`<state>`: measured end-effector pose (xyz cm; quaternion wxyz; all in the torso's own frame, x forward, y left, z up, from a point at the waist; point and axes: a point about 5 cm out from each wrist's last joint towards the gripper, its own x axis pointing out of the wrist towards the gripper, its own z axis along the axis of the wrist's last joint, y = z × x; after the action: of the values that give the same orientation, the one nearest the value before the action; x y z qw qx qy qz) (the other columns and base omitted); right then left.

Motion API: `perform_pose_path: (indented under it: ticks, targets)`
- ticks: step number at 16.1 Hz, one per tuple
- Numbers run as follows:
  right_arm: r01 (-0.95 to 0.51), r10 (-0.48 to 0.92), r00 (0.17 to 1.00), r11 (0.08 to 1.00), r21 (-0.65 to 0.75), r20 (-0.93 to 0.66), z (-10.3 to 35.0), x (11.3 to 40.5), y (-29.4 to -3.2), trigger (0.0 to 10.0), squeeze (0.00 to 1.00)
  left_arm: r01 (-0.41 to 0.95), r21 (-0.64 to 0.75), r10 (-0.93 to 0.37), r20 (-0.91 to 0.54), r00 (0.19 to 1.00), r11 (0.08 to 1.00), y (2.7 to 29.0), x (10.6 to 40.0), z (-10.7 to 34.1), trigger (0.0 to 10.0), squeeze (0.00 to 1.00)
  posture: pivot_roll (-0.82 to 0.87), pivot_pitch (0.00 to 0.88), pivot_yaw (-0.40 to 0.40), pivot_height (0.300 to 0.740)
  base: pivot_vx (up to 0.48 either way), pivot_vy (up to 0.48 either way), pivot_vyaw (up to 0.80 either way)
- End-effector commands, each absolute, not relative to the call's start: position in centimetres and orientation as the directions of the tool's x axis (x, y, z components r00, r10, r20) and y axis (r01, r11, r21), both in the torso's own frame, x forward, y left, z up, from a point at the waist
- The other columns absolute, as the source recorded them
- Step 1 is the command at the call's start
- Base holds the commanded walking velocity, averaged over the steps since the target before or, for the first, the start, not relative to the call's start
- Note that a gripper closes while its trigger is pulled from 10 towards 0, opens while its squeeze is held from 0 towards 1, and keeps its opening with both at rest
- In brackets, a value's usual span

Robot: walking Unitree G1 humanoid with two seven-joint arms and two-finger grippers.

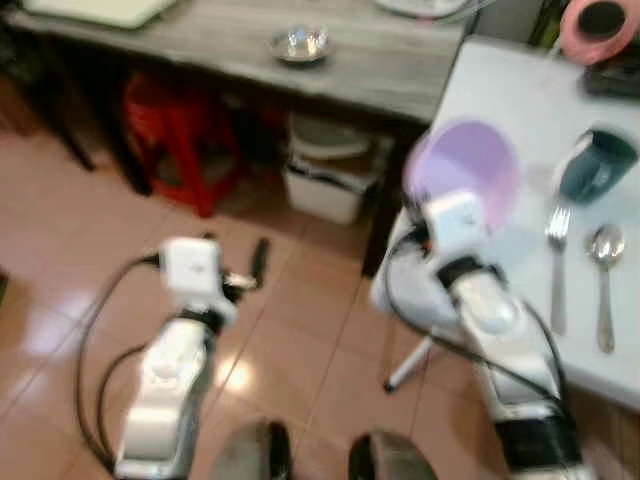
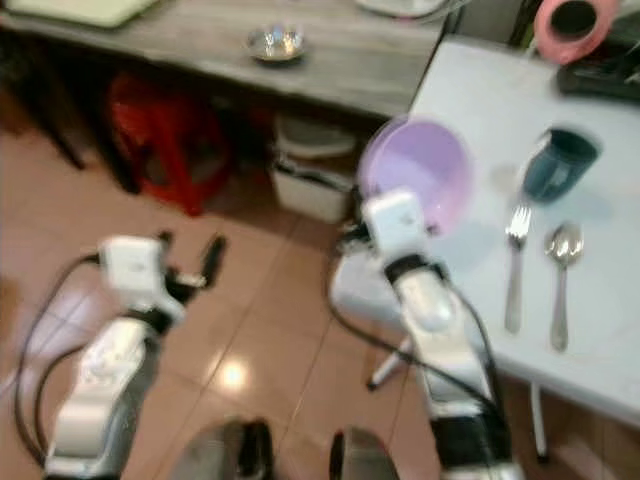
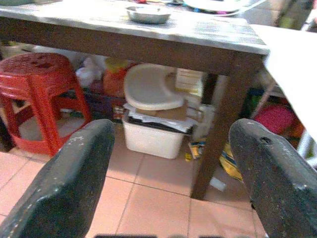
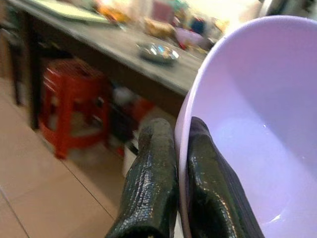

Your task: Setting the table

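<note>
— Holding anything on the right?

— Right end effector pinched onto the rim of a pale purple bowl, one finger inside the wall, one outside. Bowl up in the air over the near corner of the white worktop, tilted, not yet set down.

— And the left?

— Left end effector spread wide, carrying nothing, out over the tiled floor and facing the white bin under the grey worktop.

— Likely feel of that bowl?

— Probably thin plastic: light, fairly stiff, smooth enough to swivel in a single rim pinch. Not fragile, by the look of it. Rim the sensible hold, as here; walls too wide to span.

— Room to land it?

— Seemingly yes: bare patch left of the fork and spoon, short of the dark teal cup. Worth levelling before release, since a tilted light bowl could rock or skid.
</note>
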<state>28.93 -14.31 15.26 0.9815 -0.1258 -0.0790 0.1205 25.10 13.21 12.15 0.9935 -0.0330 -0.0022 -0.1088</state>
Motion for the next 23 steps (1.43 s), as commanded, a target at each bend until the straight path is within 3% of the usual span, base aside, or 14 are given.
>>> perform_pose_path:
  ticks: [1, 10, 23]
  targets:
    - [-0.196, 0.25, 0.949, 0.945, -0.262, 0.194, 16.6, 28.7, -14.0, 10.0, 0.0, 0.206, -0.019, -0.206, 0.023, 0.978, 0.978, 13.7, 25.4, 12.4, 10.0, 0.0, -0.01, 0.112, 0.0, 0.74, 0.319, 0.36, 0.0]
    - [-0.179, 0.225, 0.954, 0.957, -0.227, 0.197, 16.7, 28.7, -13.5, 10.0, 0.0, 0.192, 0.016, -0.192, 0.053, 0.98, 0.981, 13.4, 26.1, 12.8, 10.0, 0.0, -0.01, 0.111, 0.004, 0.74, 0.414, 0.064, -0.12]
    - [-0.192, 0.24, 0.951, 0.953, -0.233, 0.198, 16.9, 28.6, -13.3, 10.0, 0.0, 0.18, 0.069, -0.186, 0.083, 0.979, 0.981, 13.4, 26.6, 13.1, 10.0, 0.0, -0.02, 0.114, 0.0, 0.74, 0.325, 0.348, 0.0]
